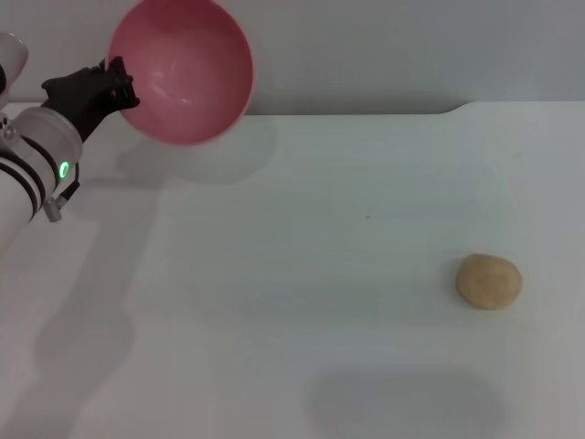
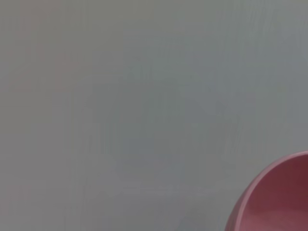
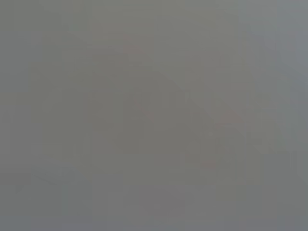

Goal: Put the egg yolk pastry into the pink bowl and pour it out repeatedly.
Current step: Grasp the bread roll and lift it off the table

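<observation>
The white surface (image 1: 302,274) carries the egg yolk pastry (image 1: 489,281) at near right. Far left, the left claw (image 1: 117,84) is clamped on the rim of the pink bowl (image 1: 183,69), raised and tipped, its top cut off. The right wrist view shows only grey.

A bare test bench: plain white table (image 1: 302,274) against a blank grey wall (image 1: 411,46).

The left arm (image 1: 37,160) reaches up at the far left, its black left gripper (image 1: 117,84) clamped on the rim of the bowl (image 1: 183,69), holding it raised and tipped.
</observation>
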Controlling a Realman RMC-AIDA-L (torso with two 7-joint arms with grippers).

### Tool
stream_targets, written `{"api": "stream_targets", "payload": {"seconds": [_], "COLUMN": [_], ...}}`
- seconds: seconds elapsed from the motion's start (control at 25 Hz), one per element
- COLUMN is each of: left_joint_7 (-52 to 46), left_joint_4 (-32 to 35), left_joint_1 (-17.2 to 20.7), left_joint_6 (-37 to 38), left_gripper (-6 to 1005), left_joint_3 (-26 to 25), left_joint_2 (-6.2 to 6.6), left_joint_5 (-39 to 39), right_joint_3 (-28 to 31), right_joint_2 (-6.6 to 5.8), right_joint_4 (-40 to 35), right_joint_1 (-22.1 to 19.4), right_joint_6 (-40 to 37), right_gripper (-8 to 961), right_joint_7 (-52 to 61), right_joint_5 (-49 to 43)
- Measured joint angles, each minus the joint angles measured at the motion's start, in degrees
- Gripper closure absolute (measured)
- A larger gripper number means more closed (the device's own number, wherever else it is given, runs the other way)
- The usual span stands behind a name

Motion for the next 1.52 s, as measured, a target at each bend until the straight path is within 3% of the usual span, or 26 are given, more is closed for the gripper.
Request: {"api": "stream_targets", "payload": {"seconds": [0.2, 0.32, 0.48, 0.68, 0.92, 1.16, 1.52], "left_joint_7": [0.05, 0.21, 0.37, 0.4, 0.4, 0.4, 0.43], "left_joint_4": [-0.15, -0.22, -0.54, -1.01, -1.59, -1.53, -1.04], "left_joint_1": [-0.34, -0.37, -0.46, -0.55, -0.63, -0.64, -1.49], "left_joint_6": [-0.01, -0.2, -0.99, -1.01, -1.5, -1.62, -1.84], "left_gripper": [1000, 999, 999, 1000, 999, 1000, 999], "left_joint_3": [0.0, 0.01, 0.0, 0.15, 0.78, 1.21, 2.07], "left_joint_2": [0.0, 0.0, -0.05, -0.19, -0.18, -0.18, -0.17], "left_joint_5": [-0.02, -0.03, -0.04, -0.04, -0.27, -0.15, -0.03], "right_joint_3": [10.1, 18.81, 25.1, 33.99, 42.65, 44.48, 38.7], "right_joint_2": [0.08, 0.09, -0.01, -0.14, -0.17, -0.23, 0.18], "right_joint_4": [2.16, 3.97, 4.43, 4.96, 5.09, 4.9, 4.04], "right_joint_1": [-1.56, 2.15, 8.14, 14.08, 21.88, 25.98, 23.9], "right_joint_6": [22.02, 39.02, 53.33, 70.19, 88.91, 99.24, 99.28], "right_gripper": [733, 737, 740, 741, 741, 740, 731], "right_joint_7": [13.71, 33.55, 49.86, 57.84, 59.12, 58.24, 54.48], "right_joint_5": [-4.36, -19.3, -35.35, -39.78, -40.33, -42.86, -44.68]}}
